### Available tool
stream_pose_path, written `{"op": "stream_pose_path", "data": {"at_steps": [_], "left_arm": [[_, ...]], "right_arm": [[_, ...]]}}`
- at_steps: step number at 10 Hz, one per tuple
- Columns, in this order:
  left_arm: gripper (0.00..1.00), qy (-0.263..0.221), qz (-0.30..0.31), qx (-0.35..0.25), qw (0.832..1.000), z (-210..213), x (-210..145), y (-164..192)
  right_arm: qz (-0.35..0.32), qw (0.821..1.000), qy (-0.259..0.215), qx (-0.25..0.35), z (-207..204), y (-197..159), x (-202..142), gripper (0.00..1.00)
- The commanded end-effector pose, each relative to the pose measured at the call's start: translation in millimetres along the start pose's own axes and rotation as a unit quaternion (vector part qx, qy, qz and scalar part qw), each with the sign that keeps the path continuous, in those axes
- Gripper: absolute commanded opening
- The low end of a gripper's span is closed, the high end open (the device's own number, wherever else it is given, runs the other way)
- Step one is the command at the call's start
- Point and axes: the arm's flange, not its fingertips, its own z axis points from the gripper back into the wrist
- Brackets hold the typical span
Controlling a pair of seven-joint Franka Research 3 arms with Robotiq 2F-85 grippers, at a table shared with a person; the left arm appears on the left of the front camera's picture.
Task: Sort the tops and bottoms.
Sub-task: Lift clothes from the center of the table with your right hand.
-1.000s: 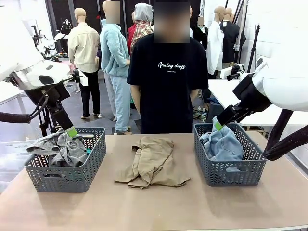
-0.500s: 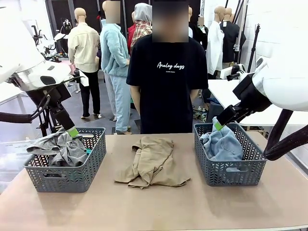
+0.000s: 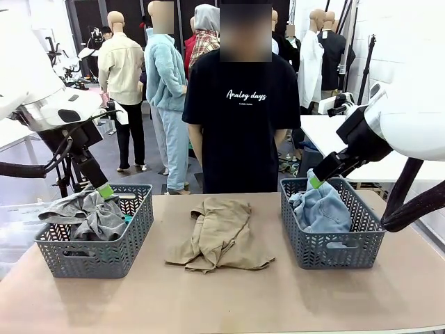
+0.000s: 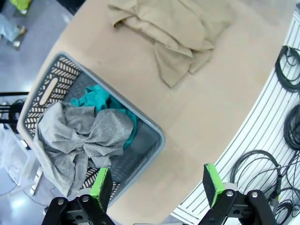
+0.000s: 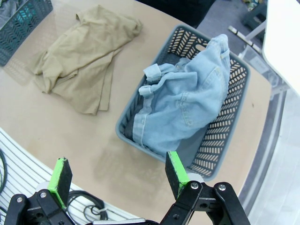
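Note:
A khaki tan top [image 3: 220,234] [image 4: 164,35] [image 5: 80,61] lies crumpled on the table's middle. The grey top [image 3: 89,212] [image 4: 79,140] drapes over the left basket [image 3: 132,240] [image 4: 157,140], with the teal green top [image 4: 98,99] under it. Light blue denim bottoms [image 3: 321,209] [image 5: 185,108] fill the right basket [image 3: 341,248] [image 5: 225,136]. My left gripper [image 3: 103,189] [image 4: 157,185] hovers open above the left basket's back edge. Above the right basket's back left corner, my right gripper [image 3: 314,180] [image 5: 117,174] hangs open. Both hold nothing.
A person in a black T-shirt [image 3: 241,115] stands at the table's far side, arms down. Bare table [image 3: 229,299] lies in front of the baskets. Cables [image 4: 286,140] lie beyond the table's near edge.

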Motion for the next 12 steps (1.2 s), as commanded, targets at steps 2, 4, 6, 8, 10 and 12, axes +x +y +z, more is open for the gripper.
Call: {"op": "stream_pose_path", "data": {"at_steps": [2, 4, 6, 8, 10, 12], "left_arm": [[1.00, 0.001, -0.009, -0.001, 1.000, 1.8, -1.7, -0.3], [1.00, 0.001, -0.009, -0.001, 1.000, 1.8, -1.7, -0.3], [1.00, 0.001, -0.009, -0.001, 1.000, 1.8, -1.7, -0.3], [1.00, 0.001, -0.009, -0.001, 1.000, 1.8, -1.7, -0.3], [1.00, 0.001, -0.009, -0.001, 1.000, 1.8, -1.7, -0.3], [1.00, 0.001, -0.009, -0.001, 1.000, 1.8, -1.7, -0.3]], "right_arm": [[0.005, 1.000, 0.005, -0.002, -1.2, -1.0, -1.7, 1.00], [0.000, 1.000, 0.000, 0.000, 0.0, 0.0, 0.0, 1.00], [-0.004, 1.000, 0.008, 0.011, -2.3, -2.7, -2.8, 1.00], [-0.002, 1.000, 0.006, 0.014, -0.8, -2.8, -3.1, 1.00], [0.021, 1.000, 0.002, 0.023, -9.0, 1.0, 12.3, 1.00], [0.054, 0.997, 0.012, 0.061, -38.1, 7.5, 59.4, 1.00]]}}
